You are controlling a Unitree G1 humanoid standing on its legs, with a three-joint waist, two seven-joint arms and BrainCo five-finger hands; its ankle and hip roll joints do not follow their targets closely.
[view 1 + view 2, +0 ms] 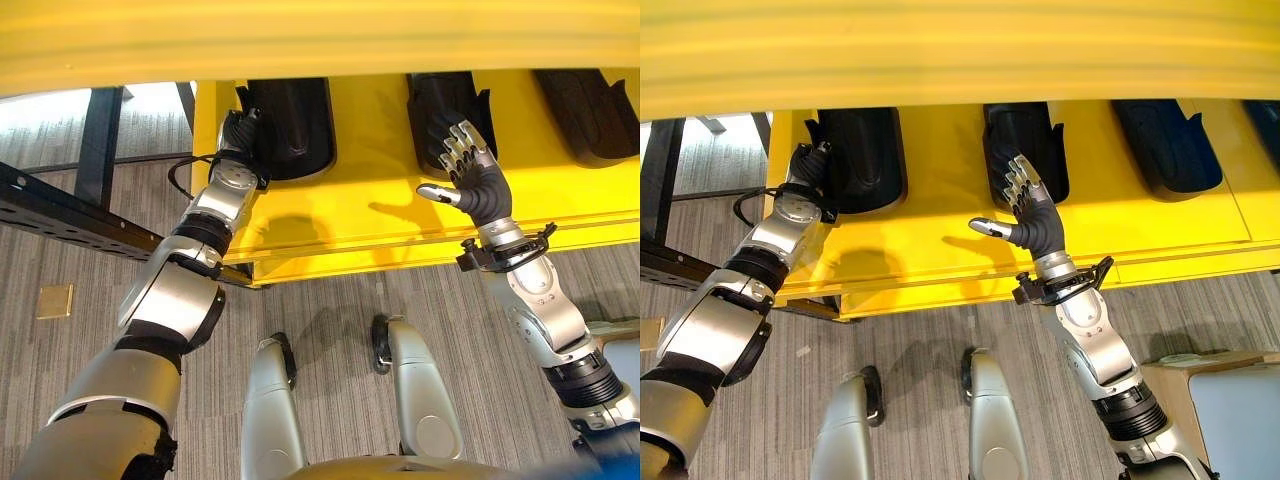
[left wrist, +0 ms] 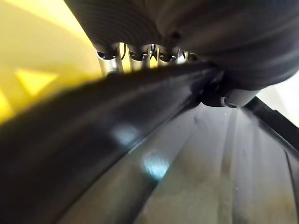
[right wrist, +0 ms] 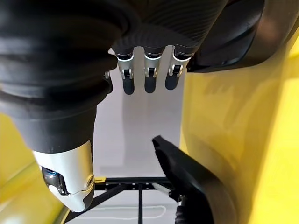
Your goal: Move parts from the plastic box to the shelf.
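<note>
Part point(image 1: 290, 125) at shelf point(image 1: 350, 215), left hand point(image 1: 238, 135) on its edge, grip unreadable.
Right hand point(image 1: 468, 165) fingers straight, empty; release and withdraw left next.

The left hand's point(image 1: 240, 135) fingers are hidden behind the near edge of the black part point(image 1: 292, 125) it reaches, so their grip cannot be told. Close before that hand in its wrist view, the part point(image 2: 93, 154) is a dark blur. Beyond the right hand point(image 1: 478, 178), three black parts are cut off by the upper yellow shelf point(image 1: 320, 35).
</note>
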